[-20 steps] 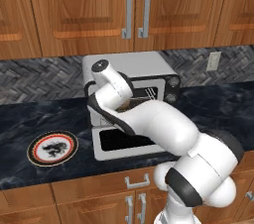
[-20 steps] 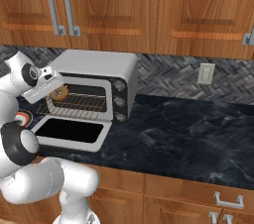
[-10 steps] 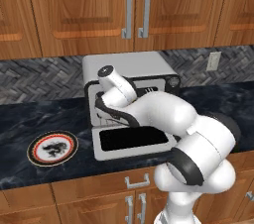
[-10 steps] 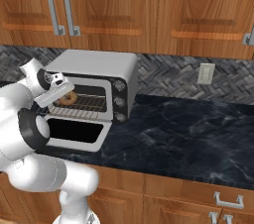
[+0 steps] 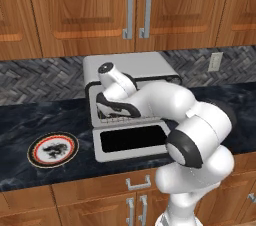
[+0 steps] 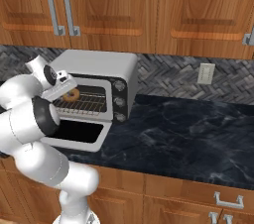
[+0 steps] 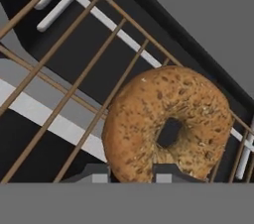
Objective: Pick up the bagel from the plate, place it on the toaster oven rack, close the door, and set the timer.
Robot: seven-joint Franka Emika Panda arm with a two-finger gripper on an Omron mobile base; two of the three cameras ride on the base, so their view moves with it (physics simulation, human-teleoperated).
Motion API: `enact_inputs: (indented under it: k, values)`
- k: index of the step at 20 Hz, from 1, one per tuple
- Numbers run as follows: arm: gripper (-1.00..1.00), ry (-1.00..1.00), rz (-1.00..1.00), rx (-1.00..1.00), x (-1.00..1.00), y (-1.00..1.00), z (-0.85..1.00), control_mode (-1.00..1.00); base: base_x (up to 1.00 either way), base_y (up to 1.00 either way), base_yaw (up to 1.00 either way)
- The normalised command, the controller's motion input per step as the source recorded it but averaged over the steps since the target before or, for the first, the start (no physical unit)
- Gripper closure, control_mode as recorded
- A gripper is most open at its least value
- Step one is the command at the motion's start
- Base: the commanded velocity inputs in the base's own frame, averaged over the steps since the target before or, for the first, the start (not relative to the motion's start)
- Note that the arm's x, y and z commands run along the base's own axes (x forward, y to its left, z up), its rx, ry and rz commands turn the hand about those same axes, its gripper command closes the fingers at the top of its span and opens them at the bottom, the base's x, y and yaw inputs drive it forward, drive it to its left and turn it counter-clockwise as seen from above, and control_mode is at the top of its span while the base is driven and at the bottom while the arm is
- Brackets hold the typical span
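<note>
The bagel (image 7: 168, 129), golden-brown with a speckled top, hangs just over the toaster oven rack (image 7: 49, 54) inside the dark cavity. My gripper (image 7: 131, 174) is shut on its near edge, with a fingertip (image 7: 92, 174) showing on either side of it. In the right base view the bagel (image 6: 71, 94) sits in the oven's mouth above the rack (image 6: 84, 104), and the gripper (image 6: 62, 90) reaches in from the left. The door (image 5: 132, 142) lies folded down flat and open. The plate (image 5: 52, 149) rests bare on the counter to the left. In the left base view my arm hides the gripper.
The silver toaster oven (image 6: 94, 64) has three knobs (image 6: 119, 101) down its right side. Wooden cabinets (image 5: 135, 5) hang above. A wall outlet (image 6: 206, 73) is on the backsplash, and dark marble counter (image 6: 188, 134) stretches to the right.
My arm has pushed forward, carrying the bagel from in front of the oven mouth into the cavity over the rack. The plate and the door have stayed put.
</note>
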Motion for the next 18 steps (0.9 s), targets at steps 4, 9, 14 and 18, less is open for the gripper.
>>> enact_inputs:
  k: [4, 9, 14, 18]
  values:
    - [-1.00, 0.03, 0.00, 0.00, -0.05, 0.00, -0.14, -1.00, 0.00, 0.00, 0.00]
    - [-1.00, 0.00, -0.03, 0.00, -0.18, -0.12, 0.04, -1.00, 0.00, 0.00, 0.00]
    - [-1.00, -0.02, -0.01, 0.02, -0.45, -0.11, 0.26, -1.00, 0.00, 0.00, 0.00]
    - [-1.00, -0.14, 0.00, 0.05, -1.00, -0.02, 0.44, -1.00, 0.00, 0.00, 0.00]
